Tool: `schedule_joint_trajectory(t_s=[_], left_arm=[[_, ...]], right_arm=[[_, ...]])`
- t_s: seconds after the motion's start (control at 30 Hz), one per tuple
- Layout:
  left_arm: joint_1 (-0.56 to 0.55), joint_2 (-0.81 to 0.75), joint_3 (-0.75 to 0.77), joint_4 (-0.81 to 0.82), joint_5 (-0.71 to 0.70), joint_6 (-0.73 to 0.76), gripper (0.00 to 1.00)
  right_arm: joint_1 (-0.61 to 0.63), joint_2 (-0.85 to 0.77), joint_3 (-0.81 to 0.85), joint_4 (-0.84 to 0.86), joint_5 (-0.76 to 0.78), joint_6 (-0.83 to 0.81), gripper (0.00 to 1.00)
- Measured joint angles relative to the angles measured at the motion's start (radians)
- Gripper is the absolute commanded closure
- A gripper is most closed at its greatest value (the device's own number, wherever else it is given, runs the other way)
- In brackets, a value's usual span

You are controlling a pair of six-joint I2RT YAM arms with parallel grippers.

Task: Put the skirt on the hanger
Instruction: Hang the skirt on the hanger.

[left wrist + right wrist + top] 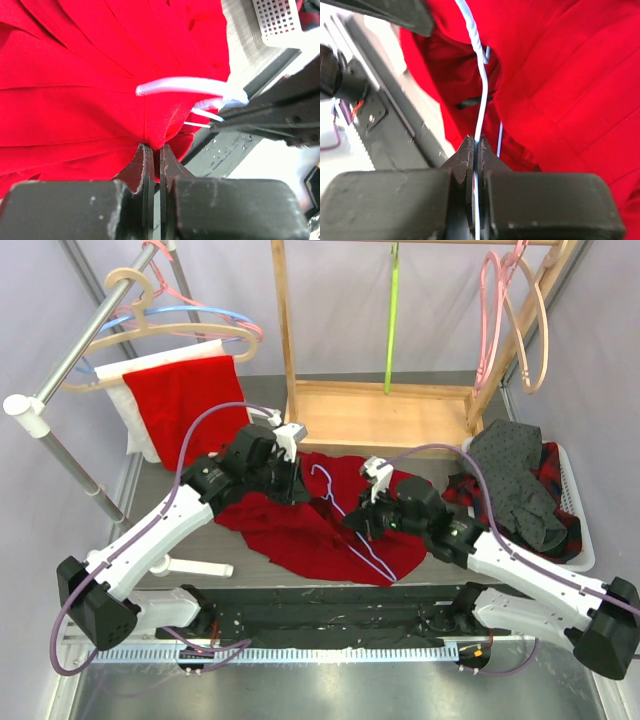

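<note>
Mid-threading: pinches skirt (75,100) in left end effector (153,150), clamps hanger (481,95) in right end effector (475,142) at skirt's 3 o'clock; next probably needs hanger slid inside.

Hanger (368,552) lies on skirt (295,530) between left hand (297,483) and right hand (358,524).

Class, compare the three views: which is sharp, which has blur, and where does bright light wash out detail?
Top external: even light, sharp throughout, skirt and hanger crisp. Left wrist: the left gripper, near the lens, is soft; the bright lower-right background is washed out. Right wrist: the right gripper is blurred, the left edge overexposed, the red oversaturated.
</note>
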Motion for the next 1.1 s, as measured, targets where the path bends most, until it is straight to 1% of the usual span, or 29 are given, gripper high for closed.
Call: schedule_joint_trajectory(t_s=[0.03,0.1,0.13,0.17,0.23,0.27,0.37,0.5,0.53,0.6,0.63,0.67,0.73,0.8,0.83,0.9,0.93,1.03,1.1], left_arm=[[0.0,0.0,0.0,0.0,0.006,0.005,0.58],[0.0,0.0,0.0,0.0,0.021,0.019,0.43],[0.0,-0.001,0.0,0.0,0.029,0.022,0.34],[0.0,-0.002,0.0,-0.001,0.037,0.027,0.3],[0.0,-0.01,0.0,-0.002,0.043,0.038,0.23],[0.0,-0.019,-0.001,-0.003,0.043,0.04,0.21],[0.0,-0.051,0.0,-0.005,0.025,0.051,0.18],[0.0,-0.076,0.032,-0.031,-0.048,0.08,0.16],[0.0,-0.077,0.046,-0.033,-0.066,0.092,0.14],[0.0,-0.08,0.062,-0.026,-0.093,0.13,0.12],[0.0,-0.086,0.063,-0.016,-0.101,0.156,0.07],[0.0,-0.093,0.063,-0.012,-0.107,0.191,0.05],[0.0,-0.104,0.058,0.01,-0.106,0.259,0.05],[0.007,-0.115,0.044,0.046,-0.093,0.315,0.08],[0.012,-0.117,0.036,0.062,-0.084,0.344,0.14],[0.031,-0.109,0.025,0.089,-0.07,0.379,0.22],[0.055,-0.097,0.021,0.1,-0.058,0.398,0.29],[0.118,-0.045,0.006,0.125,-0.056,0.417,0.35],[0.144,-0.001,-0.014,0.146,-0.073,0.425,0.37]], right_arm=[[0.004,-0.018,-0.033,0.031,0.015,0.011,0.99],[0.01,-0.076,-0.112,0.117,0.048,0.035,0.99],[0.01,-0.098,-0.136,0.143,0.059,0.042,0.99],[0.011,-0.123,-0.164,0.185,0.071,0.051,0.99],[0.011,-0.156,-0.2,0.247,0.088,0.063,0.99],[0.012,-0.165,-0.212,0.274,0.093,0.069,0.99],[0.014,-0.175,-0.232,0.342,0.1,0.075,0.99],[0.014,-0.178,-0.237,0.388,0.096,0.076,0.99],[0.014,-0.182,-0.238,0.394,0.092,0.076,0.99],[0.014,-0.2,-0.244,0.405,0.083,0.076,0.99],[0.014,-0.211,-0.249,0.412,0.077,0.076,0.99],[0.014,-0.222,-0.254,0.42,0.072,0.076,0.99],[0.014,-0.239,-0.264,0.438,0.068,0.076,0.99],[0.015,-0.25,-0.269,0.443,0.068,0.076,0.99],[0.015,-0.254,-0.27,0.443,0.068,0.076,0.99],[0.015,-0.261,-0.27,0.443,0.068,0.076,0.99],[0.015,-0.262,-0.27,0.443,0.068,0.076,0.99],[0.015,-0.262,-0.27,0.441,0.067,0.075,0.99],[0.015,-0.262,-0.27,0.442,0.068,0.075,0.99]])
